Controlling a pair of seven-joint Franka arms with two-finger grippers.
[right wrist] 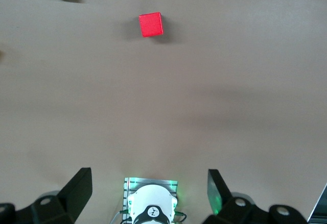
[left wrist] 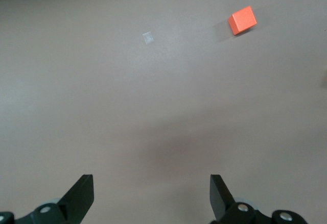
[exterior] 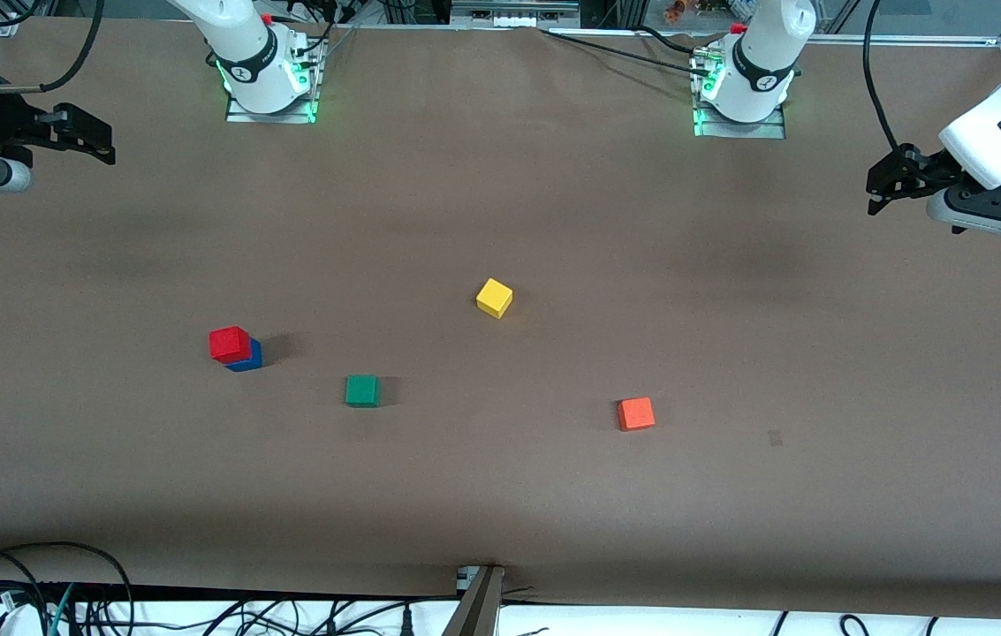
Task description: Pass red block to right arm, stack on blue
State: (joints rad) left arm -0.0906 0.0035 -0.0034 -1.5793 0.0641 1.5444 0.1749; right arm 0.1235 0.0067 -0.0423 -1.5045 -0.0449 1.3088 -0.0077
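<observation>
**Operator:** Where is the red block (exterior: 230,344) sitting?

**Tech:** You are looking at it resting on top of the blue cube (exterior: 247,357), toward the right arm's end of the table. A green cube (exterior: 362,390) is lying near the stack, a little nearer the front camera.

**Operator:** And the claws?

**Tech:** You are seeing the right gripper (exterior: 92,141) hanging over its table end, fingers spread and holding nothing. The left gripper (exterior: 887,182) is waiting likewise, spread wide, with the orange cube (left wrist: 242,20) well apart from it.
</observation>
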